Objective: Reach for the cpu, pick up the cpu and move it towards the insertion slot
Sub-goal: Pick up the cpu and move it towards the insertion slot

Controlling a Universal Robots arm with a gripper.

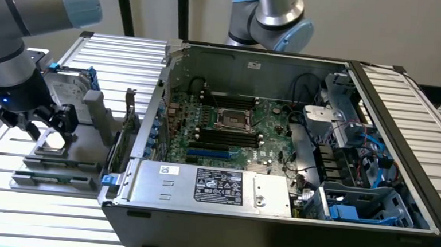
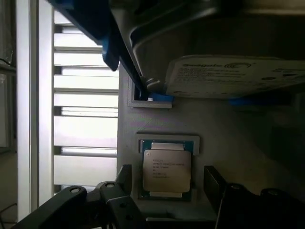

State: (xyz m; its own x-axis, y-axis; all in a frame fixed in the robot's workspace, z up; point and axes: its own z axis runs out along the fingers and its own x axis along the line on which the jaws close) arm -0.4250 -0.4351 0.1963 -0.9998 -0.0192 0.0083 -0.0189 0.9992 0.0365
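White slatted table (image 1: 38, 216) carries the open computer case (image 1: 286, 56) and, beside it, a grey holder (image 1: 50, 147) over which my gripper (image 1: 48, 127) hangs. On the wrist view I see the cpu (image 2: 167, 169) lying flat in its pocket of this holder, directly under the tool and between the two fingers (image 2: 125, 175). The jaws are wide, one on each side of the chip, and I cannot see that they touch it. The insertion slot (image 1: 232, 119) is well apart from the tool, inside the case on the motherboard. My worry is the grip: the chip is thin, so if the fingers close too high or not centred, I think they may catch the pocket rim or tilt the chip. The Seagate hard drive (image 2: 233, 76) stands just beside the tool, and a careless lift could knock it.
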